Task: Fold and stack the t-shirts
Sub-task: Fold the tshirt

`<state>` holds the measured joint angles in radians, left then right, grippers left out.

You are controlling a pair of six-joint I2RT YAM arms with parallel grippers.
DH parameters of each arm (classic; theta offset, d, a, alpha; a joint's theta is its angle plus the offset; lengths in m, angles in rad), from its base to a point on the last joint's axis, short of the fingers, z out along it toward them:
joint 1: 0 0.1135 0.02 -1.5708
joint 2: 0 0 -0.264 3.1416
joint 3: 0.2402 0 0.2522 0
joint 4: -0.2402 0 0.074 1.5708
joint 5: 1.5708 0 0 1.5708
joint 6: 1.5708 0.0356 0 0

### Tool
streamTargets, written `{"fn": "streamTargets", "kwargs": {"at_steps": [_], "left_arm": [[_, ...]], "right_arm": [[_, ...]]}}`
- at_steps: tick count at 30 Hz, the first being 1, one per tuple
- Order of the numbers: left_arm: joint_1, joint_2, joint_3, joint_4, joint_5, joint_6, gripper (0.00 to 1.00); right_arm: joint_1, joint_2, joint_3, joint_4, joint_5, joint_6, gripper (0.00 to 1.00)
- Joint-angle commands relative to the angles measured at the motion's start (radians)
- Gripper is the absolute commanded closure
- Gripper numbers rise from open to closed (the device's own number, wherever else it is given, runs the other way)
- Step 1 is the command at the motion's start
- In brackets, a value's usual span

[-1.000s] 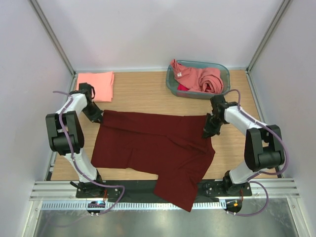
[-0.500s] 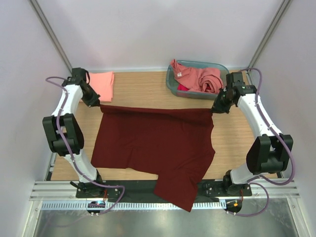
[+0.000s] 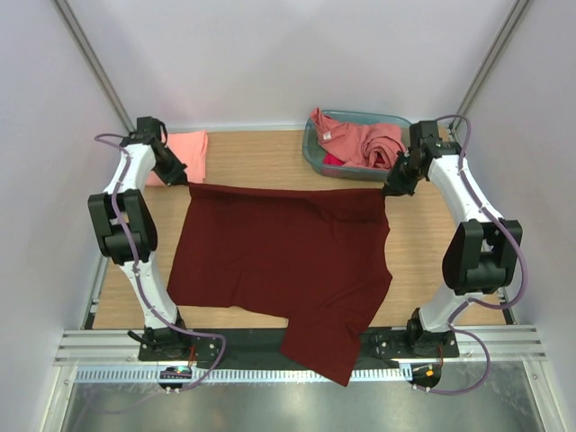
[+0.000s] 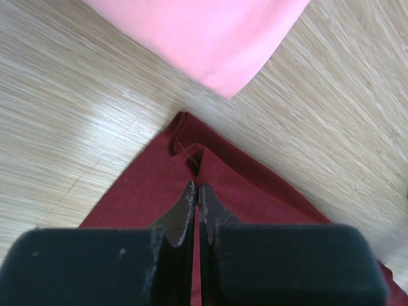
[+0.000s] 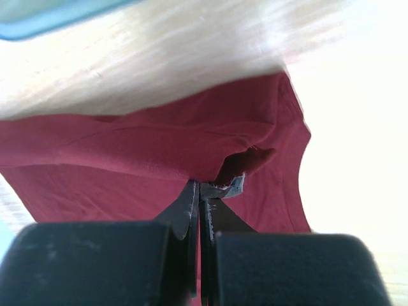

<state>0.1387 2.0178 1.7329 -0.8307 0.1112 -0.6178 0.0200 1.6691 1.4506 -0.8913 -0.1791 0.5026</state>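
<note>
A dark maroon t-shirt (image 3: 288, 261) lies spread on the wooden table, its near part hanging over the front edge. My left gripper (image 3: 183, 180) is shut on its far left corner (image 4: 191, 159). My right gripper (image 3: 390, 187) is shut on its far right corner (image 5: 242, 162). The far edge is stretched straight between them. A folded salmon t-shirt (image 3: 184, 153) lies at the far left, just beyond my left gripper, and shows in the left wrist view (image 4: 210, 38). Several coral pink t-shirts (image 3: 364, 139) are heaped in the basket.
A teal-blue plastic basket (image 3: 310, 157) stands at the far right, close to my right gripper; its rim shows in the right wrist view (image 5: 38, 22). White walls close the table on three sides. A metal rail (image 3: 297, 346) runs along the near edge.
Both grippers have carried the maroon shirt's far corners away from me and upward. The far edge is now pulled straight and is held up above the table.
</note>
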Motion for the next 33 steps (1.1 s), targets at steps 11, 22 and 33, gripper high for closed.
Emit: {"fn": "streamTargets", "kwargs": {"at_steps": [11, 22, 33], "left_arm": [[0.009, -0.051, -0.024, -0.071, -0.024, 0.058, 1.00], [0.009, -0.119, -0.225, -0.065, -0.062, 0.069, 1.00], [0.009, -0.097, -0.256, -0.062, -0.102, 0.049, 1.00]], "right_arm": [[-0.006, -0.028, 0.030, -0.149, -0.034, -0.038, 0.99], [-0.008, -0.065, -0.084, -0.195, -0.100, -0.035, 0.99], [-0.008, -0.055, -0.148, -0.166, -0.125, -0.042, 0.99]]}}
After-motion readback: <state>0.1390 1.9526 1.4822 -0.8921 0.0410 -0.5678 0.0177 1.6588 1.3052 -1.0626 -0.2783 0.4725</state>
